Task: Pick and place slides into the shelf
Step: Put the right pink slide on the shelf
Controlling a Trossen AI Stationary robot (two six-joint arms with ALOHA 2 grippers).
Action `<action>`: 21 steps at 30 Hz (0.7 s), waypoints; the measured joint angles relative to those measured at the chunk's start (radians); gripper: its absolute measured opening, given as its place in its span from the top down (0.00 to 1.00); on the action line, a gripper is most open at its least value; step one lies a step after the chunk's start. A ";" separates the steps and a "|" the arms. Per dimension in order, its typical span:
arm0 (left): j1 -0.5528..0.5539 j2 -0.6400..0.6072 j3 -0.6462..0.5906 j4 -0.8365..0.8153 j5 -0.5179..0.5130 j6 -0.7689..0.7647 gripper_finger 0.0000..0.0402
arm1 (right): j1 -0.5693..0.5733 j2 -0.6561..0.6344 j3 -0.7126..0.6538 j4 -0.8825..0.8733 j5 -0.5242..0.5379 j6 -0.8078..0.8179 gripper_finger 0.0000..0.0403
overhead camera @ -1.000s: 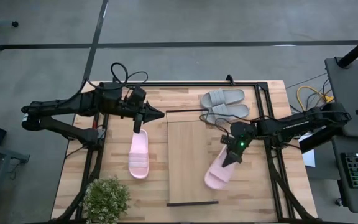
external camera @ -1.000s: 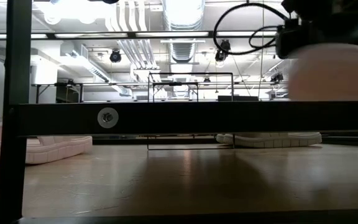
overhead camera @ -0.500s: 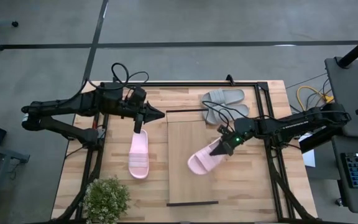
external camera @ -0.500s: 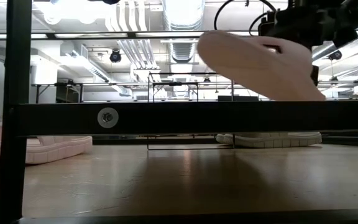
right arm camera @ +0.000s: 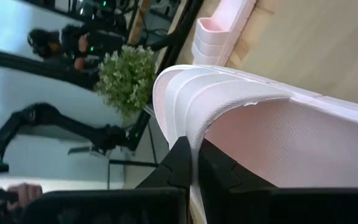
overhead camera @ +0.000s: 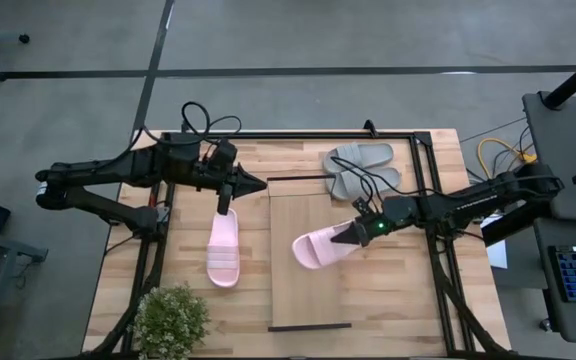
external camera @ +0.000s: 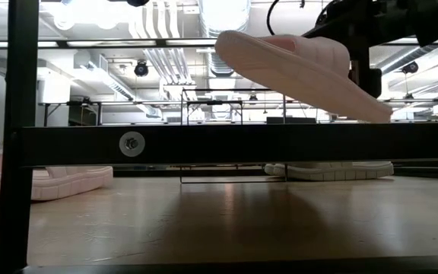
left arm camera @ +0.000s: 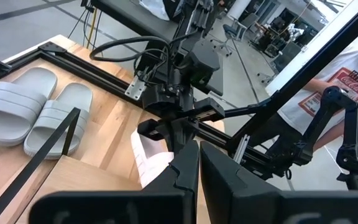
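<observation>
1. The plank counter [overhead camera: 408, 300] carries the long light-wood shelf board [overhead camera: 306, 290] at its centre, unchanged.
2. The right claw [overhead camera: 352, 234], clamped on a pale pink soft slide [overhead camera: 318, 248], has swung it leftward over the shelf, now lying crosswise and lifted.
3. The left claw [overhead camera: 258, 184], fingers together, stays at the far left.
4. The other pink slide [overhead camera: 224, 246] and the grey pair [overhead camera: 360, 166] have not moved.

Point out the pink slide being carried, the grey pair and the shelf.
Carried pink slide [overhead camera: 315, 248], high view, on its sole over the shelf.
Grey pair [overhead camera: 360, 166], high view, between the two straps.
Shelf [overhead camera: 303, 295], high view, on the bare board.
</observation>
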 joint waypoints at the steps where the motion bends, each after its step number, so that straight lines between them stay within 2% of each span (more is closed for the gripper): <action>1: 0.001 -0.001 0.000 0.000 0.000 0.003 1.00 | 0.010 0.000 0.000 0.000 0.023 0.018 0.98; 14: 0.001 -0.002 0.000 -0.001 0.001 0.016 1.00 | 0.146 0.003 0.001 0.001 0.267 0.155 0.98; 21: 0.001 -0.002 0.000 -0.001 0.002 0.016 1.00 | 0.189 0.003 0.045 -0.017 0.354 0.155 0.98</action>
